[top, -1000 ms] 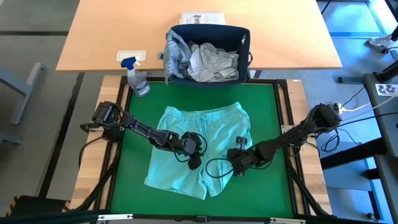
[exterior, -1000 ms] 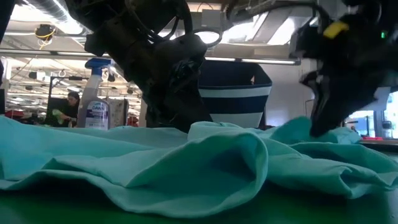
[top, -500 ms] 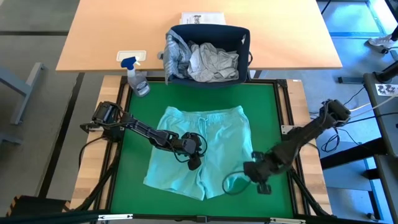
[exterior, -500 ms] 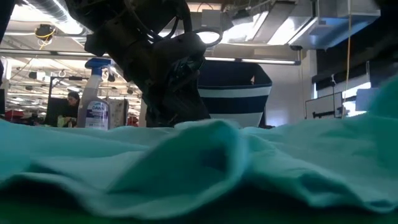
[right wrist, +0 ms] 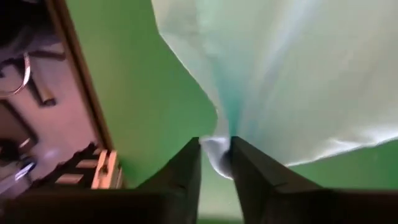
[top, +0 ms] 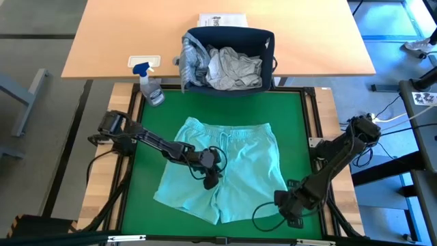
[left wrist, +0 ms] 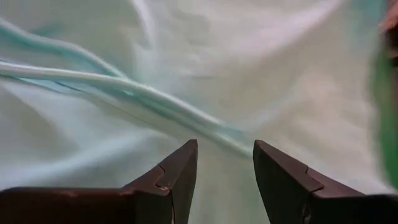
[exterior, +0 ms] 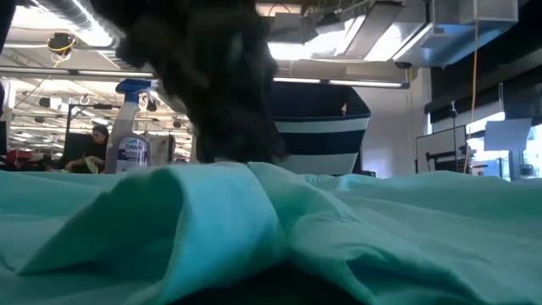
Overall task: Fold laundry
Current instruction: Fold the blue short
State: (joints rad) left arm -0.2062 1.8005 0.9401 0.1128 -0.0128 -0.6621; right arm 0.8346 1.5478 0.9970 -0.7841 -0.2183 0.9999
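One mint-teal shorts (top: pixel 222 171) spread flat; right fingers (right wrist: pixel 214 163) pinch its hem, left fingers (left wrist: pixel 224 169) gape.

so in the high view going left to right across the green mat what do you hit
left arm's base → left gripper over the mint-teal shorts → right gripper at the shorts' lower right corner → right arm's base
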